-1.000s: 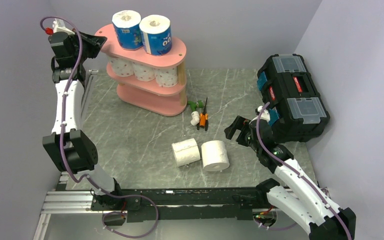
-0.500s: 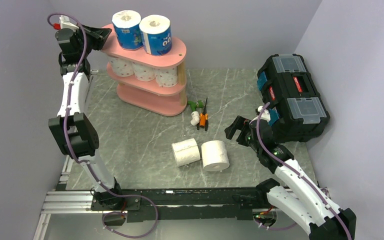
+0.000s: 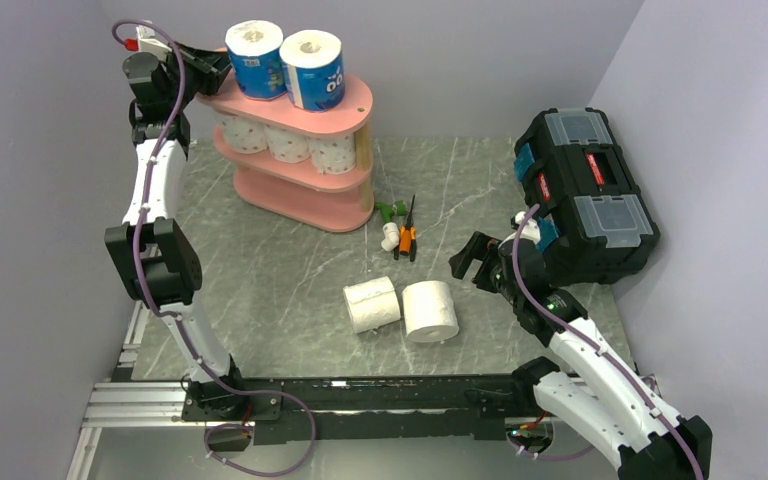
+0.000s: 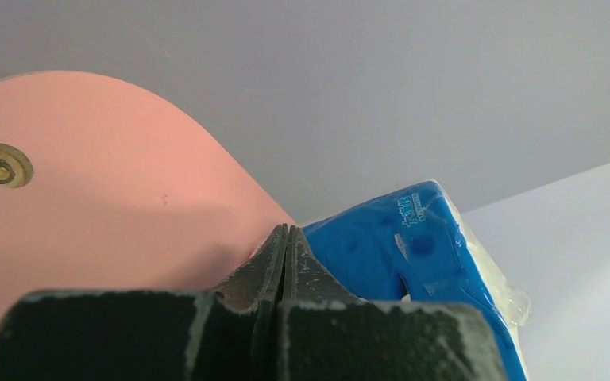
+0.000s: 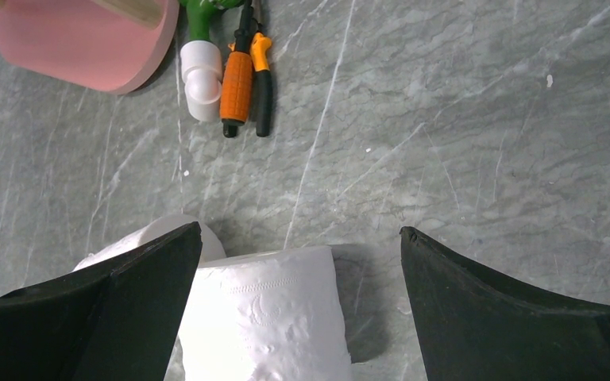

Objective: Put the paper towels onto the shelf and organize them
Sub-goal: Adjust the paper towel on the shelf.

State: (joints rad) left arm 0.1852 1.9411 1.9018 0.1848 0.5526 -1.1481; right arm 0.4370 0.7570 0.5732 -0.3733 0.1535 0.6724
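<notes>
The pink shelf (image 3: pixel 355 98) stands at the back left. Two blue-wrapped paper towels (image 3: pixel 253 60) (image 3: pixel 313 69) sit upright on its top board, and three pink-dotted rolls (image 3: pixel 288 144) fill the middle tier. My left gripper (image 3: pixel 216 68) is shut and empty, its tips over the top board's left end beside the left blue roll (image 4: pixel 409 254). Two plain white rolls (image 3: pixel 372 304) (image 3: pixel 430 311) lie on the table in front. My right gripper (image 3: pixel 472 264) hangs open just right of them, with the nearer roll (image 5: pixel 266 317) between and below its fingers.
A black toolbox (image 3: pixel 585 195) stands at the right behind my right arm. A white-and-green plastic tool (image 3: pixel 390 225) and orange-handled pliers (image 3: pixel 407 238) lie by the shelf's right end. Grey walls close in the left, back and right.
My left arm has swung right, bringing its shut gripper from beside the shelf's left end to over the top board next to the blue roll. The right arm has not moved.
</notes>
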